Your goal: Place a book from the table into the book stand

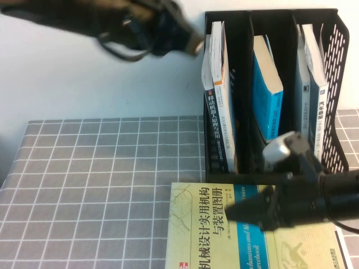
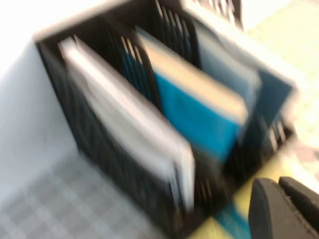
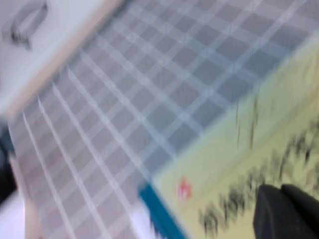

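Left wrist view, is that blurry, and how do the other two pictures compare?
Left wrist view: motion-smeared; book stand streaked, left tool shut at the picture's edge. High view: stand and yellow book sharp; left arm blurred above the table. Right wrist view: soft, right tool over the book's cover.

One black book stand (image 1: 336,84) with three compartments. One yellow book (image 1: 207,235) lies flat on the checked cloth (image 1: 101,185). Two robot arms. Upright books are in all three compartments; exact count unclear.
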{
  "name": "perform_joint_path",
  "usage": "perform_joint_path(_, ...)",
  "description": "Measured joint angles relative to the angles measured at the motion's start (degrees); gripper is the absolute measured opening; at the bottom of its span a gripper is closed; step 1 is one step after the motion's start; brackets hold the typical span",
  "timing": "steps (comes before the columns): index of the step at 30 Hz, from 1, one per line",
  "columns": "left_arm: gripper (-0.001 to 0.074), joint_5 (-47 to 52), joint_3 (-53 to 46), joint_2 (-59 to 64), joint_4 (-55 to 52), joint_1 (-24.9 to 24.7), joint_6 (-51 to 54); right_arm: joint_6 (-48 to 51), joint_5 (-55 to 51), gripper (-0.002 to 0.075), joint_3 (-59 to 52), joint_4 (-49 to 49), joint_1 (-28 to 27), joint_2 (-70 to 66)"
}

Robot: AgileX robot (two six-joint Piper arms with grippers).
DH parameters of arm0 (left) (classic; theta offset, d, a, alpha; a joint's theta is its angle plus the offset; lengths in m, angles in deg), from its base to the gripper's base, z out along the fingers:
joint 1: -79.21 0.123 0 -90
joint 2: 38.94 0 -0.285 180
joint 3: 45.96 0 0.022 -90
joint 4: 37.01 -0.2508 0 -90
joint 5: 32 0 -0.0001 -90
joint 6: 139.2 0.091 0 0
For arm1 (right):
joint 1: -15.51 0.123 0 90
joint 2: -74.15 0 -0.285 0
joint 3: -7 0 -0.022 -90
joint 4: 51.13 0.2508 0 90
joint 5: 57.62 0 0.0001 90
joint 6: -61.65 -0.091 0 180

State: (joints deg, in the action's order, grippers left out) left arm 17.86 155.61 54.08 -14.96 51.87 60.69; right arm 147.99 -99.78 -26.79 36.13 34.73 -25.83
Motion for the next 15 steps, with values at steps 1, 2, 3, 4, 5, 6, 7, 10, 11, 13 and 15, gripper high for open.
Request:
perform_joint_path(1, 0.0002, 3.38, 0.00, -1.03, -0.98, 0.00, -0.21, -3.31, -0.10, -0.0003, 0.28, -3.83, 0.28, 0.00)
perform_joint_path(2, 0.0001, 7.69, 0.00, -2.21, -1.92, 0.00, -0.21, -7.58, -0.55, -0.0003, 0.49, -9.70, 0.26, 0.00)
perform_joint_path(3, 0.0001, 11.83, 0.00, -3.27, -2.88, 0.00, -0.21, -12.83, -1.06, -0.0003, 0.62, -16.50, 0.26, 0.18)
perform_joint_path(4, 0.0001, 14.85, 0.00, -4.06, -3.67, 0.00, -0.21, -17.57, -1.54, -0.0003, 0.62, -22.62, 0.34, 0.29)
perform_joint_path(5, 0.0001, 17.77, -0.55, -5.07, -4.36, -0.05, -0.32, -23.99, -2.40, -0.0003, 0.62, -30.75, 0.34, 0.64)
perform_joint_path(6, 0.0001, 19.46, -1.51, -6.22, -5.09, -0.05, -0.63, -30.73, -3.58, -0.0003, 0.62, -38.86, 0.34, 1.00)
perform_joint_path(7, 0.0001, 19.95, -2.67, -7.52, -5.77, -0.05, -1.46, -36.24, -5.18, -0.0003, 0.62, -44.94, 0.34, 1.35)
perform_joint_path(10, 0.0001, 14.16, -10.42, -12.48, -7.98, 0.67, -7.22, -53.81, -8.64, -0.0003, 1.24, -61.19, 0.47, 4.36)
perform_joint_path(11, 0.0001, 10.45, -14.07, -14.85, -8.89, 1.28, -9.12, -57.86, -9.29, -0.0003, 1.24, -65.61, 0.47, 5.61)
perform_joint_path(13, 0.0001, 3.01, -21.59, -19.81, -11.73, 2.43, -13.17, -62.78, -9.41, -0.0003, 0.85, -71.91, 0.47, 8.10)
perform_joint_path(15, 0.0001, -4.92, -30.80, -25.88, -14.57, 3.80, -17.31, -65.71, -7.74, -0.0003, 0.55, -76.19, 0.47, 11.63)
